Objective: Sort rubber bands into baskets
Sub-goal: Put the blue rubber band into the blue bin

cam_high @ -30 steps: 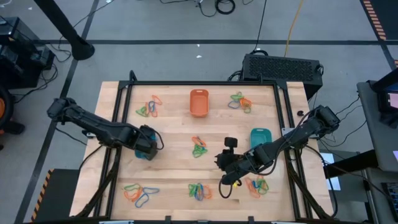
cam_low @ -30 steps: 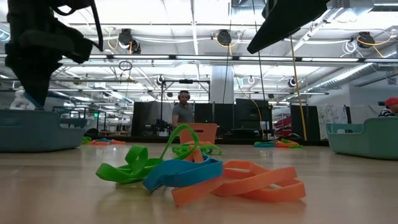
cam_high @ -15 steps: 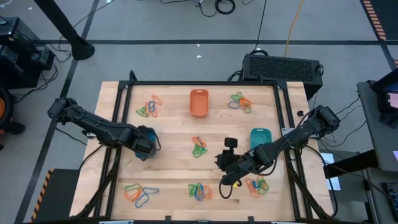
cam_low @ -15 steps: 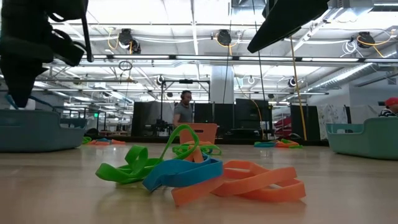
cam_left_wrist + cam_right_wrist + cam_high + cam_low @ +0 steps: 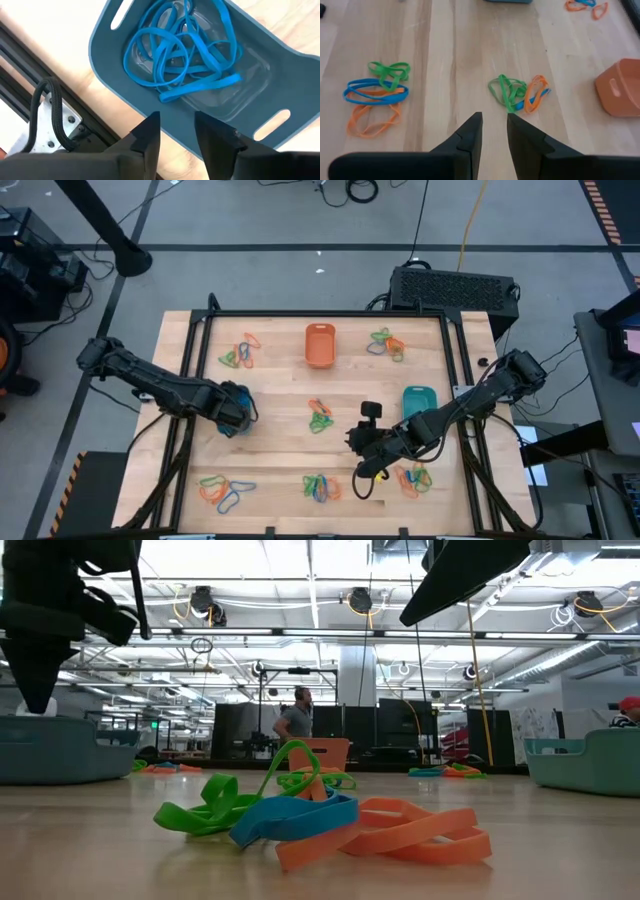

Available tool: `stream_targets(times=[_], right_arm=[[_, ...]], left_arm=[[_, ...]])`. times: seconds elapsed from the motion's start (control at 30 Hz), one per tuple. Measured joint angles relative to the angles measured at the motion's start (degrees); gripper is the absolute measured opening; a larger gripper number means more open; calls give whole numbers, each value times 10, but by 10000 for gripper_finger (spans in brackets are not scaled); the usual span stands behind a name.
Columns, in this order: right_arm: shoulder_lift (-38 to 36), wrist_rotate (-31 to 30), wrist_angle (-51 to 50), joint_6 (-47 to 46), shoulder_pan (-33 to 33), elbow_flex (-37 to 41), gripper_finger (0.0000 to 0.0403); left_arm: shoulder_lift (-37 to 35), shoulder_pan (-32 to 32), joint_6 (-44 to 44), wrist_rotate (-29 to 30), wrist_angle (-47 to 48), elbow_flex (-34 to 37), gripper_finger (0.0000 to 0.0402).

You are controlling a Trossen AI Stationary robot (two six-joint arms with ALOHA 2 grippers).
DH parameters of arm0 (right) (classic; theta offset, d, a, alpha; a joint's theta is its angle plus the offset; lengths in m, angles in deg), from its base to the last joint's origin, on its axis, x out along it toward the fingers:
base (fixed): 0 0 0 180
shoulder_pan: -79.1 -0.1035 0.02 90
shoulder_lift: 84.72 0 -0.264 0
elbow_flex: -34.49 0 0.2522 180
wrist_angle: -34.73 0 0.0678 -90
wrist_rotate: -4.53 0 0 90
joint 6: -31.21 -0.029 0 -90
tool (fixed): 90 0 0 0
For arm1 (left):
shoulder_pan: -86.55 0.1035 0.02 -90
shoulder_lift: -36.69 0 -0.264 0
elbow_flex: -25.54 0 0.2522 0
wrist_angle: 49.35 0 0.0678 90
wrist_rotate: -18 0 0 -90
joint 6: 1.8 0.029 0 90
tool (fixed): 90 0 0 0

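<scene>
The blue basket (image 5: 150, 100) holds several blue rubber bands (image 5: 180, 50); it shows at the low view's left (image 5: 60, 750). My left gripper (image 5: 232, 412) hovers just above it, open and empty (image 5: 177, 117). My right gripper (image 5: 352, 438) is open and empty (image 5: 494, 117) above bare table, right of the middle. The orange basket (image 5: 319, 345) stands at the far middle and the teal basket (image 5: 418, 402) at the right. Mixed piles of orange, green and blue rubber bands lie at the middle (image 5: 320, 415), near middle (image 5: 320, 487), near left (image 5: 225, 490) and near right (image 5: 412, 478).
Two more mixed piles lie at the far left (image 5: 238, 352) and far right (image 5: 387, 343). A black frame (image 5: 330, 314) runs round the table. A black box (image 5: 455, 288) stands behind the far right corner. A person (image 5: 296, 720) walks in the room beyond.
My left gripper has shifted slightly over the blue basket toward the table's left edge. The person in the room behind has moved a little.
</scene>
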Motion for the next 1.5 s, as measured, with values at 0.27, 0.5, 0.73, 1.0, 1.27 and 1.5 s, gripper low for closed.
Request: stream_targets(times=[0.27,0.5,0.73,1.0,1.27,1.5], right_arm=[[0,2,0,-4,0,0,82],[0,2,8,-4,0,0,82],[0,2,14,-4,1,0,82],[0,2,14,-12,0,0,82],[0,2,14,-12,0,0,82],[0,1,15,-10,0,0,82]], left_arm=[[-1,-27,55,-45,-66,-14,132],[-1,-77,104,-44,-191,-70,132],[21,-142,164,-43,-380,-82,132],[148,-215,164,-73,-406,-82,132],[258,-238,166,-137,-427,-81,132],[280,-240,178,-123,-430,-81,132]])
